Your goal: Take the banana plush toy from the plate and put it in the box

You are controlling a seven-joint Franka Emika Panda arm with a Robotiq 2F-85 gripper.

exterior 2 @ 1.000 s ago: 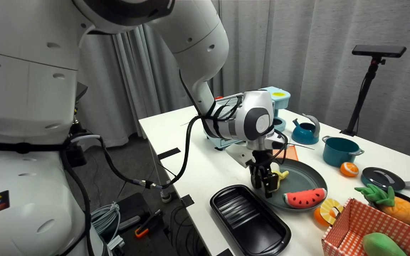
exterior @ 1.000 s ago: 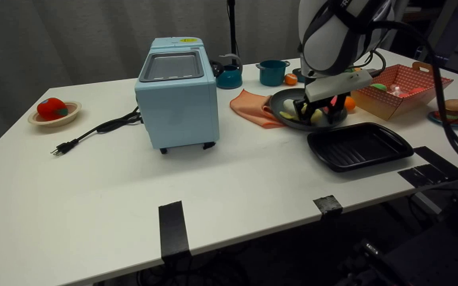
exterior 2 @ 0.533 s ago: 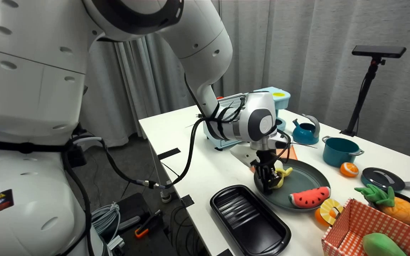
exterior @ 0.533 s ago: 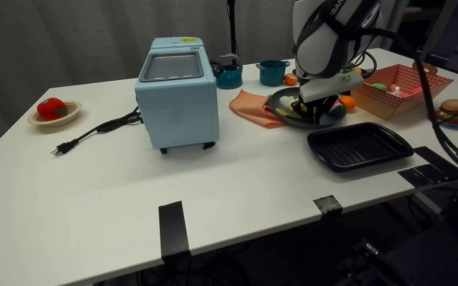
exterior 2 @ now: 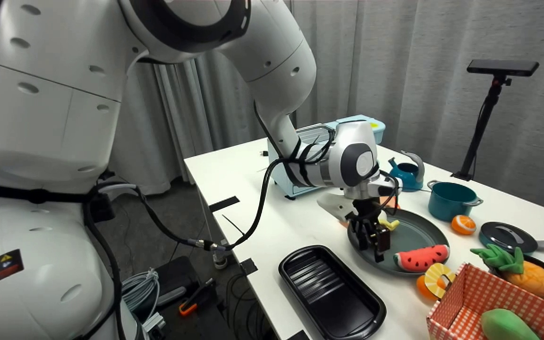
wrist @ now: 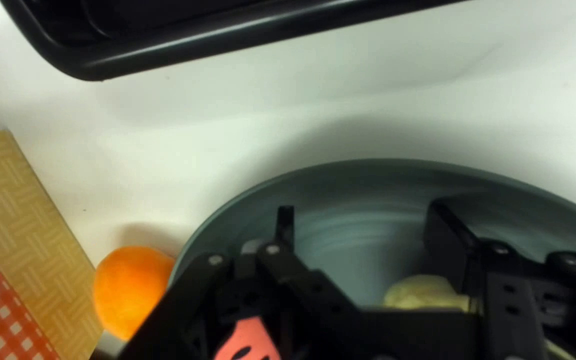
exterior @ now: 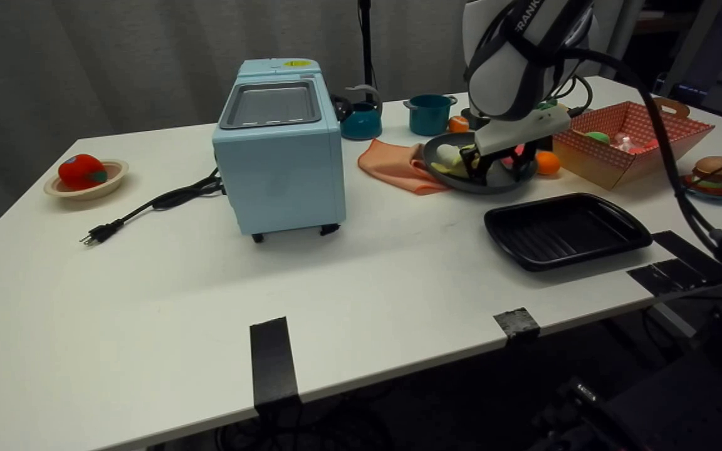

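Grey curtain (exterior: pixel 148 56): hanging behind the white worktop (exterior: pixel 167 294).
Blue machine (exterior: pixel 279 175): standing well apart from the plate (exterior 2: pixel 413 231), so probably hindering nothing.
Napkin (exterior: pixel 402 164): lying up against the plate's edge.
Banana (wrist: pixel 423 293): lying on the plate, partly hidden. The step in hand is seeming to be lining up the grasp; doing it well is calling for a small shift toward the napkin and away from the black pan (exterior: pixel 568 232), until the yellow body is sitting midway in the gap, then for lowering without scraping the plate and squeezing softly, since plush is likely giving under pressure.
Jaws: standing spread over the plate, pinching nothing that is showing. In the wrist view the banana's rounded end is peeping into the gap, close by the jaw nearer the napkin, which is hiding more of it; whether they are touching, I cannot tell. In an exterior view the banana (exterior 2: pixel 391 224) is showing beyond the jaws.
Watermelon (exterior 2: pixel 422 258): lying on the opposite side; that jaw should be keeping clear of it.
Orange (exterior: pixel 548 163): sitting between plate and box (exterior: pixel 593 163).
Box: standing at the right, holding a green toy (exterior 2: pixel 507 325) among others; the later carry is likely needing height for passing the orange and the slanted wall.
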